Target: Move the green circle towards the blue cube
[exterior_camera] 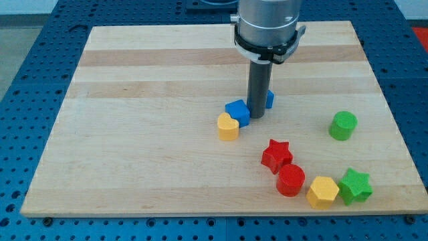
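The green circle (pixel 343 125) is a short green cylinder at the view's right, alone on the board. A blue cube (pixel 237 112) sits near the middle, touching a yellow heart-shaped block (pixel 227 126) at its lower left. A second blue block (pixel 269 99) peeks out from behind the rod, mostly hidden. My tip (pixel 257 116) rests on the board right against the blue cube's right side, far to the left of the green circle.
A red star (pixel 276 155), a red cylinder (pixel 290 180), a yellow hexagon (pixel 323 192) and a green star (pixel 355 186) form a curved row at the lower right. The wooden board (pixel 134 134) lies on a blue perforated table.
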